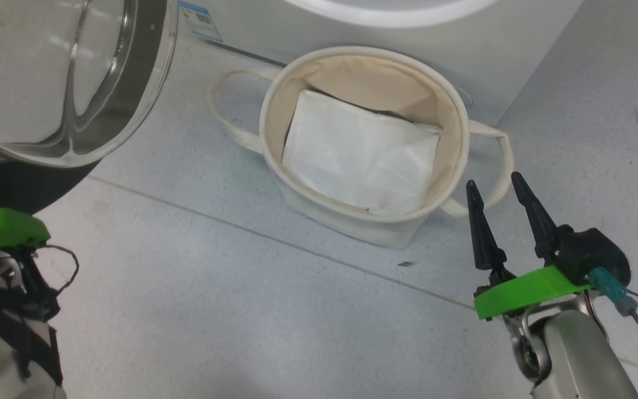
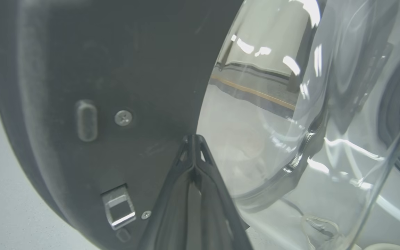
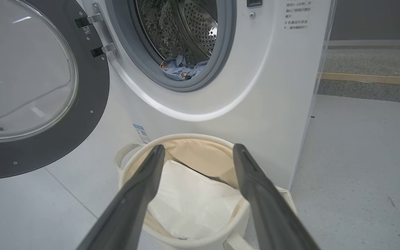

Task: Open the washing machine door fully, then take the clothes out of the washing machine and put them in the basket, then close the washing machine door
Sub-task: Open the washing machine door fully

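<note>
The washing machine (image 3: pixel 255 86) stands with its door (image 3: pixel 43 104) swung open to the left. Light-blue clothes (image 3: pixel 182 67) with orange prints lie at the drum's front lip. Below the opening sits the cream basket (image 1: pixel 266 105), and inside it lies a plain white flat sheet (image 1: pixel 360 152). My right gripper (image 1: pixel 495 183) hovers open by the basket's right handle, its fingers (image 3: pixel 144 180) framing the basket (image 3: pixel 186 136), with nothing held. My left gripper (image 2: pixel 193 139) is shut, its tips against the door's dark inner rim (image 2: pixel 116 69) beside the glass bowl (image 2: pixel 273 121). In the head view those fingers are out of frame, past the left edge.
A metal latch (image 2: pixel 118 208) sticks out of the door's inner rim near my left fingers. Pale grey floor tiles (image 1: pixel 241 310) spread in front of the basket. To the machine's right the floor (image 3: pixel 366 146) runs back to a dark wall base with a wooden strip.
</note>
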Controlling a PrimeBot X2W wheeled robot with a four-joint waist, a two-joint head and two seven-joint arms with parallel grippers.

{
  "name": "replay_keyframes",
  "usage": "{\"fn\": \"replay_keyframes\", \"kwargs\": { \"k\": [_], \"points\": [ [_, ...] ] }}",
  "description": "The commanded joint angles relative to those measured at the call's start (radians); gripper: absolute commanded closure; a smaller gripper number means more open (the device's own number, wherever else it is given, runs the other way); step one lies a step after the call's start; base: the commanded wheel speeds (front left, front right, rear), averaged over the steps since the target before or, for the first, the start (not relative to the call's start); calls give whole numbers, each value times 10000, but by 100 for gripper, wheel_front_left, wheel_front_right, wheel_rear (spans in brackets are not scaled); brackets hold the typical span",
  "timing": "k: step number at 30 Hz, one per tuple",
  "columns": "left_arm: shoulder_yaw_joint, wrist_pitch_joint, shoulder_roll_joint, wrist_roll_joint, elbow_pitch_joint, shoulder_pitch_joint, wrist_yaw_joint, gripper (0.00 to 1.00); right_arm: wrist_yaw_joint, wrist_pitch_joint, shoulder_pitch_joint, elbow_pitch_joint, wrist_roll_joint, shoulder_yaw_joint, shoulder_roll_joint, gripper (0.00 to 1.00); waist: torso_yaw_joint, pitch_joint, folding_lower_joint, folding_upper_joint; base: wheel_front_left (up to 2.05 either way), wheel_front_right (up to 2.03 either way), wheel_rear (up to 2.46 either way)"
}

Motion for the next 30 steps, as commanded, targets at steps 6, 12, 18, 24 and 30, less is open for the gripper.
{"fn": "replay_keyframes", "kwargs": {
  "k": [6,12,18,24,30],
  "points": [
    [489,-47,163,477,-417,75,-290,100,6,-88,-100,-120,339,467,68,0,-32,-483,-1,0,0,0,0],
    [397,-47,-167,928,-998,775,-642,100,6,-118,-92,78,775,681,68,0,-223,-1108,-1,0,0,0,0],
    [-61,-47,-479,1260,-1940,1568,-1027,100,6,-123,61,-206,1226,749,68,0,-512,-1747,-1,0,0,0,0],
    [-994,-47,-695,1263,-2769,2311,-1443,100,6,-124,322,-324,1547,798,68,0,-820,-2291,-1,0,0,0,0],
    [-2634,-47,-760,338,-3089,3103,-1746,100,6,-125,543,-365,1797,903,68,0,-1096,-2596,-1,0,0,0,0]
  ]
}}
